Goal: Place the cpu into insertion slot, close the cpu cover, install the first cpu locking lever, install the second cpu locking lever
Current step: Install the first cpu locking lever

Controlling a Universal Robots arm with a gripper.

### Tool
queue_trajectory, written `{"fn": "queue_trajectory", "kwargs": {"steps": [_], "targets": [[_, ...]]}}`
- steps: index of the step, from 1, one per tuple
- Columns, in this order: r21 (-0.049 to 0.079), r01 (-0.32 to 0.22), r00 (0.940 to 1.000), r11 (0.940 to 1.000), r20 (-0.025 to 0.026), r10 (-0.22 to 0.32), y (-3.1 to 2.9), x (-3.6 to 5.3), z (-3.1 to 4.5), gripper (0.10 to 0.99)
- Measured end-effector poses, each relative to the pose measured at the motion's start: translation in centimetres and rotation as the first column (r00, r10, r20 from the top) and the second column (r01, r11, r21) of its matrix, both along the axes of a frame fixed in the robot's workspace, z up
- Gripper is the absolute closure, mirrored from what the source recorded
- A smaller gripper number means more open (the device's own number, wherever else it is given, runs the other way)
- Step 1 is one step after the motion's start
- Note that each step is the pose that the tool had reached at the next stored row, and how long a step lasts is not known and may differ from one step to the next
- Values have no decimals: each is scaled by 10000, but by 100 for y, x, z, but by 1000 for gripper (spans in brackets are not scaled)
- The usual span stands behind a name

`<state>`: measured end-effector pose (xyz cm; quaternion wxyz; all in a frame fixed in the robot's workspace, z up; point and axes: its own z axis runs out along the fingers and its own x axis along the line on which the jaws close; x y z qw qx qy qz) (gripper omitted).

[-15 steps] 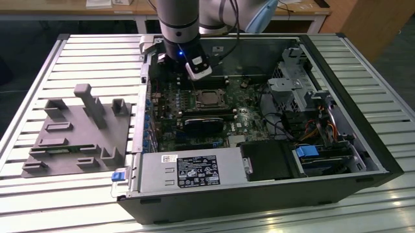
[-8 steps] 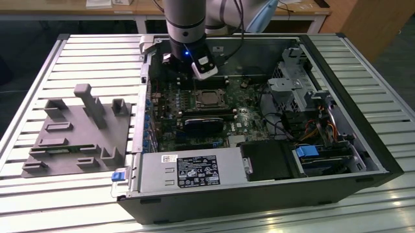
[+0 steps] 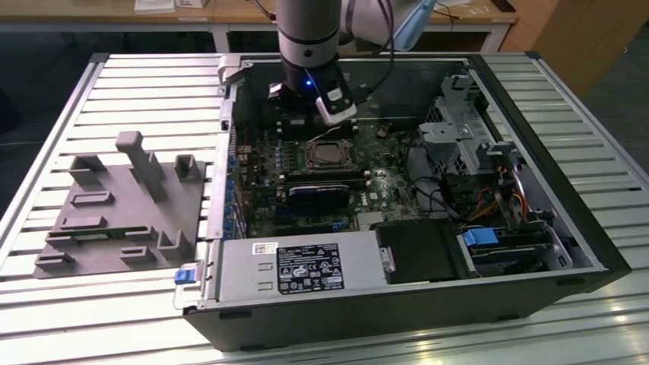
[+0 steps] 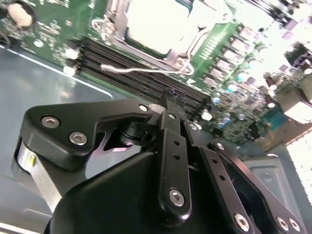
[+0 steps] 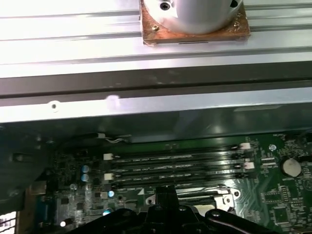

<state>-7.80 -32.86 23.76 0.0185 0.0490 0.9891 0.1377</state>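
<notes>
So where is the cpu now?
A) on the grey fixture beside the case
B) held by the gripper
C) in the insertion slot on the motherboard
C: in the second wrist view the cpu shows its pale face inside the metal frame of the insertion slot.

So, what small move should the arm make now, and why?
Probably ease the pincer toward the wire lever beside the chip. The chip already sits under its metal frame, while the shut pincer hangs over the memory slots, short of that lever; whether it is latched I cannot tell.
</notes>
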Motion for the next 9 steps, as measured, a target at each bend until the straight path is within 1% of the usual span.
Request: {"fn": "queue_trajectory", "kwargs": {"steps": [5,9], "targets": [[0,0,10000,10000,-4,0,0,112,0,984],[0,1,10000,10000,-3,-1,0,124,0,984]]}}
